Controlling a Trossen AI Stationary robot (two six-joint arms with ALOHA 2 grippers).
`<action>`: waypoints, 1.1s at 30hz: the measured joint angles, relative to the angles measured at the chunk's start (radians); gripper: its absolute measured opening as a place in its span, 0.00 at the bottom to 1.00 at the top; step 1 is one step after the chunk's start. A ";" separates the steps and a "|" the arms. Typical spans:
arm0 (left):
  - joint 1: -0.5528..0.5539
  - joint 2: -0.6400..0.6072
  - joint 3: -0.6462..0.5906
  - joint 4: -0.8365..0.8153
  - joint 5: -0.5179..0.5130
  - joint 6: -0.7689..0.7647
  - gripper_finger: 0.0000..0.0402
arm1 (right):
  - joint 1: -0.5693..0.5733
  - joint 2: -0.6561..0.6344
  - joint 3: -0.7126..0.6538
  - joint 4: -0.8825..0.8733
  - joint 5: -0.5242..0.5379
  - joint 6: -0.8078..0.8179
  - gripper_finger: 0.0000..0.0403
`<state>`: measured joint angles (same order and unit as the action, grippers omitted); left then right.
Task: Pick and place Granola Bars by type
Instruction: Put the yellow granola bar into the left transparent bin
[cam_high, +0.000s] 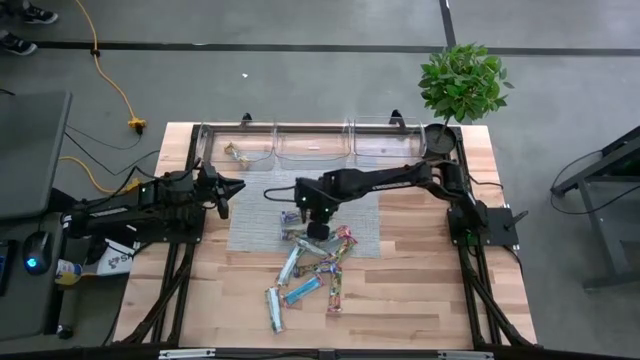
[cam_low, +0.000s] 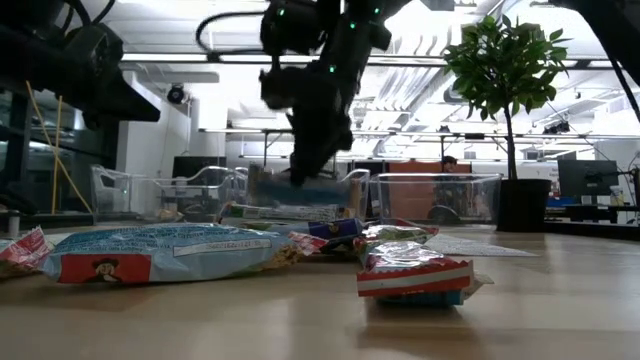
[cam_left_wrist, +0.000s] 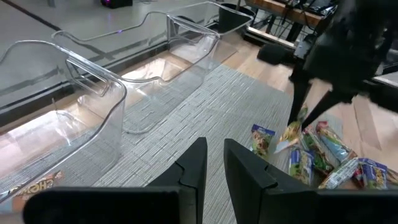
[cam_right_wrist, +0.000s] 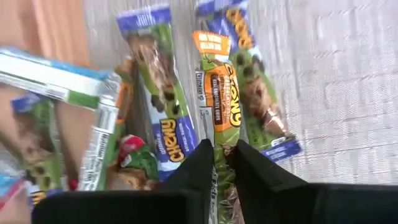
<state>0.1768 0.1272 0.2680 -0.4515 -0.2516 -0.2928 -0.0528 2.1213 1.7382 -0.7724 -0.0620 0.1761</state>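
Note:
The granola bars lie in a loose pile on the grey mat's near edge and on the wood in front of it; blue, green and red wrappers show in the low view and the left wrist view. One more bar lies in the leftmost clear bin. My right gripper is over the pile's far end, shut on a green bar with an orange label. My left gripper waits slightly open above the mat's left edge, close to the bins, touching nothing. My right gripper pinches the green, orange-labelled bar between its two fingers, near the middle of the bar. The fingers come from above, pointing down, and lie across the bar's width. The bar stretches out both ways among the other bars; whether it is lifted clear I cannot tell.
Three clear bins stand in a row along the table's far edge. A potted plant is at the far right corner. Bare wood lies right of the pile and toward the near edge.

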 joint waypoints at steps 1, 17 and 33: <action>0.000 0.000 0.000 0.000 0.000 0.000 0.13 | -0.003 -0.012 0.000 0.025 0.001 0.000 0.09; 0.000 0.000 0.000 0.000 -0.001 0.000 0.13 | -0.148 -0.108 0.017 0.603 -0.015 0.026 0.07; 0.000 0.000 0.000 0.014 -0.029 0.000 0.13 | -0.294 0.134 0.180 1.012 -0.069 0.077 0.07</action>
<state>0.1766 0.1272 0.2678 -0.4376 -0.2802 -0.2932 -0.3472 2.2552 1.9179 0.2399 -0.1309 0.2535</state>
